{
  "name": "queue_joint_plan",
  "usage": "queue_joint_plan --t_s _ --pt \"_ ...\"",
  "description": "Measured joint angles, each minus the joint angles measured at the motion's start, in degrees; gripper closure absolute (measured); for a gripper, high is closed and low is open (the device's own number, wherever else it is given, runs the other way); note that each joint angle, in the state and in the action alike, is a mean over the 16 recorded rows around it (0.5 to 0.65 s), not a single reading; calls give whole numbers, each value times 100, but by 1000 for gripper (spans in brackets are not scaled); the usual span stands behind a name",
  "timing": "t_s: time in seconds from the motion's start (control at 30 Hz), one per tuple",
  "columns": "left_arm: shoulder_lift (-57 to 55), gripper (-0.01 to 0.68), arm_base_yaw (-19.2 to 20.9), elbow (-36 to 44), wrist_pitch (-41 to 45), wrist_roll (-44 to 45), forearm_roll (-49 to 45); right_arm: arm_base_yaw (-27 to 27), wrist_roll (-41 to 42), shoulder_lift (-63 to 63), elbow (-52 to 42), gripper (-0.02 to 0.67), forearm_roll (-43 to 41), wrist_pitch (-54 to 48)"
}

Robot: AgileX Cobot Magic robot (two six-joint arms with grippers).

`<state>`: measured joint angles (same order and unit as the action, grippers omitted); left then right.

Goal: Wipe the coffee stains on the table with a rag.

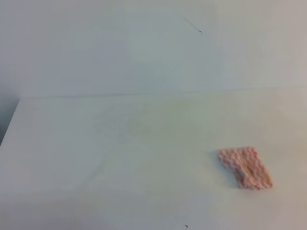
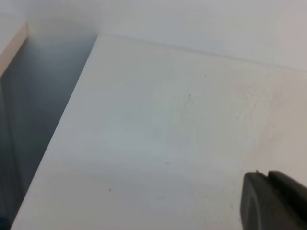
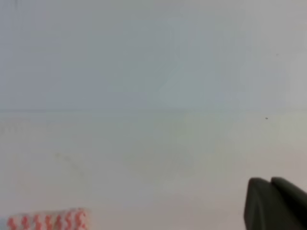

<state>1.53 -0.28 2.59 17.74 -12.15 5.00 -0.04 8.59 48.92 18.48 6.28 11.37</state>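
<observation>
The rag (image 1: 245, 167) was seen lying flat on the white worktop (image 1: 120, 158), a small folded cloth with pink-and-white zigzag stripes, one corner turned towards the front edge of the worktop. Nothing was touching it. In the right wrist view a strip of the same rag (image 3: 48, 221) was caught at the lower left corner of the picture.

No distinct coffee puddle could be made out; only a faint yellowish tinge (image 1: 144, 127) was visible on the worktop, well apart from the rag, to its left and further back, too pale for its outline to be told.

The right hand (image 3: 276, 203) was shown only as a dark tip at the lower right of its own view, well apart from the rag, with its two fingers pressed together and nothing between them. The left hand (image 2: 273, 201) was likewise seen only as a dark tip over bare worktop, far from the rag; whether its fingers were together or apart could not be told.

Behind the worktop a plain pale wall (image 1: 120, 48) was seen, and beyond the worktop's left edge a dark gap (image 2: 33, 105).
</observation>
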Motion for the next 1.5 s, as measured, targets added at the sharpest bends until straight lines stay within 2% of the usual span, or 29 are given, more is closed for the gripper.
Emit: queue_joint_plan --t_s 0.2,0.37,0.73,0.93,1.5 --pt "0 672 0 0 0 0 0 -322 -205 -1350 -1024 653 36 -99" --pt "0 672 0 0 0 0 0 -466 -283 -2496 -1600 652 31 -631" --pt "0 672 0 0 0 0 0 -510 -189 -4538 -1869 652 -16 -2490" --pt "0 672 0 0 0 0 0 -510 -194 -4954 -1869 653 -29 -2955" --pt "0 672 0 0 0 0 0 -510 -218 -4974 -1869 653 59 -3085"
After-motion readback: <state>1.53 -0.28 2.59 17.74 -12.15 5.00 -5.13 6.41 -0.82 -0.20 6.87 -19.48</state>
